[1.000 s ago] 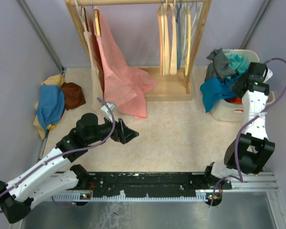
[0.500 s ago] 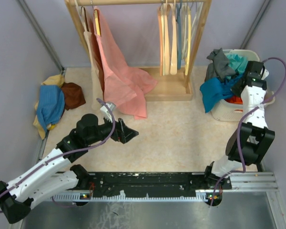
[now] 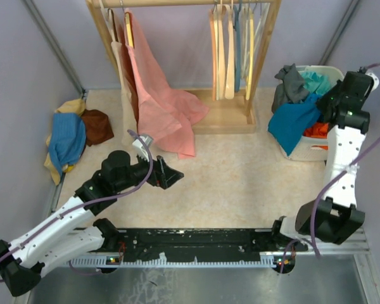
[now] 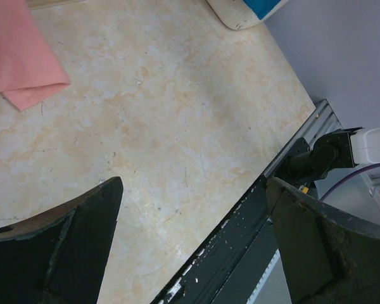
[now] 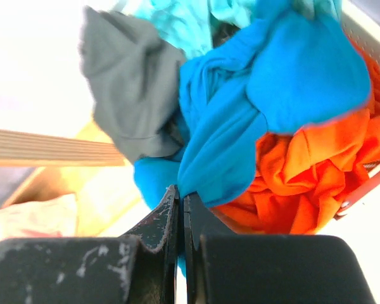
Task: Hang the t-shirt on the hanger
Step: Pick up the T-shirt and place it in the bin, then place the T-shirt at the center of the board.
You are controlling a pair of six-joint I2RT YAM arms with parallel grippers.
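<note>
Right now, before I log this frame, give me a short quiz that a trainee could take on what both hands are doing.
1. True or false: the left hand is shut on a piece of cloth.
2. What is the right hand pinching? A) grey cloth B) teal-blue t-shirt C) orange cloth
3. Name the white container that the teal-blue t-shirt drapes over.

Key
1. False: it is open and holds nothing, with bare tabletop between its fingers.
2. B
3. The basket at the right of the table.
</note>
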